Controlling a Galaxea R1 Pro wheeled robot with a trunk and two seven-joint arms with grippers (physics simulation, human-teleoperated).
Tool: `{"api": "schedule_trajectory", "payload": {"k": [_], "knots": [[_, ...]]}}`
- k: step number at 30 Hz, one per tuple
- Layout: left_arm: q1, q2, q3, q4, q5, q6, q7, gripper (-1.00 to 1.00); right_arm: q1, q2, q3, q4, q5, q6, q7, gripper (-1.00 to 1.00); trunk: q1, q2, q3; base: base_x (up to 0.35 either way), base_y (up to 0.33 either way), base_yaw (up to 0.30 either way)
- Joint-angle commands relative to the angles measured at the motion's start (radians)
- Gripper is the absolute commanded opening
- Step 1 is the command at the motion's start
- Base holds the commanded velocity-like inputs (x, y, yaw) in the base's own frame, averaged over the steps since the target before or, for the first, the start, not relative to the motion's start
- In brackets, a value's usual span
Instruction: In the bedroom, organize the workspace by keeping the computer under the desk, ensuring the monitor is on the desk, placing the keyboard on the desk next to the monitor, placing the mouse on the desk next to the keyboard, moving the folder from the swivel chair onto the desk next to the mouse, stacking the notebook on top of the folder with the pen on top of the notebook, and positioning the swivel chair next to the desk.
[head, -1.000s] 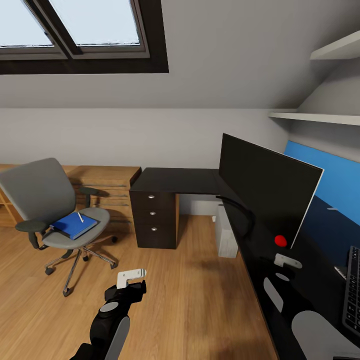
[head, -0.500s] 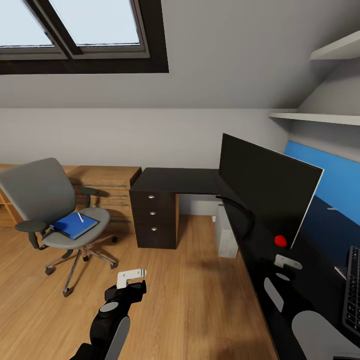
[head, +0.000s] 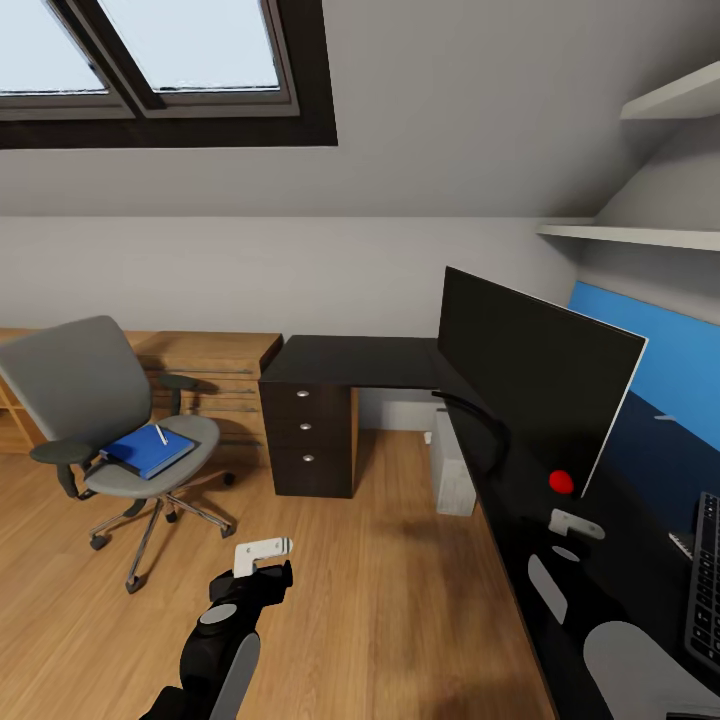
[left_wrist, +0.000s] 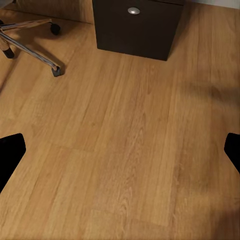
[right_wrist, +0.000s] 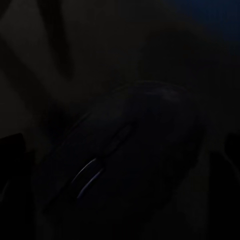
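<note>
Saw the left tool (head: 256, 586) at the lower left of the head frame, poised above the light wood floor (head: 380, 610). Found its fingers (left_wrist: 10, 155) wide apart in the left wrist view, with nothing but floorboards between them. Noted the right tool (head: 566, 552) at the lower right, over the glossy black tabletop (head: 350, 362). Made out, in the very dark right wrist view, the mouse (right_wrist: 125, 160) close below that tool, with the fingers apart at the frame's two edges. Could not tell whether they touched it.

Spotted the keyboard (head: 705, 585) on the tabletop at the right edge, cut off by the frame. Saw the monitor (head: 535, 385) upright on the tabletop further back, on its curved stand, a red dot at its lower corner. Found the white computer (head: 452, 472) on the floor under the tabletop, just below the monitor.

Located the swivel chair (head: 70, 385) at mid left, well apart from the tabletop. Saw the blue folder (head: 148, 453) lying flat on its seat, with the white pen (head: 160, 434) on top.

Noted the black drawer unit (head: 308, 440) at centre, low wooden shelving (head: 215, 372) behind the chair and a blue wall panel (head: 675, 365) at far right. Saw the skylight (head: 150, 60) at upper left.
</note>
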Motion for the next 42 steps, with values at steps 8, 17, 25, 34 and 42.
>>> {"api": "schedule_trajectory", "payload": {"k": [8, 17, 25, 34, 42], "knots": [[-0.001, 0.000, -0.001, -0.001, 0.010, 0.002, 0.010, 1.00, 0.000, 0.000, 0.002, -0.002, -0.010, 0.003, -0.003, -1.00, 0.000, -0.001, -0.001, 0.000, 0.000, 0.000], [-0.001, 0.001, -0.001, -0.001, 0.010, 0.002, 0.010, 1.00, 0.000, 0.000, 0.002, -0.003, -0.010, 0.003, -0.003, -1.00, 0.000, -0.001, -0.001, 0.000, 0.000, 0.000], [-0.001, 0.001, -0.001, -0.001, 0.010, 0.002, 0.010, 1.00, 0.000, 0.000, 0.002, -0.003, -0.010, 0.002, -0.003, -1.00, 0.000, -0.001, -0.001, 0.000, 0.000, 0.000], [-0.001, 0.001, 0.000, 0.001, 0.012, 0.002, 0.010, 1.00, 0.000, 0.002, 0.002, -0.006, -0.008, -0.003, -0.002, -1.00, 0.000, -0.001, -0.001, -0.209, 0.000, 0.000], [-0.001, 0.001, -0.001, 0.002, 0.012, 0.002, 0.010, 1.00, 0.000, 0.002, 0.003, -0.009, -0.008, -0.005, 0.000, -1.00, 0.000, -0.001, -0.001, -0.332, 0.000, 0.000]]}}
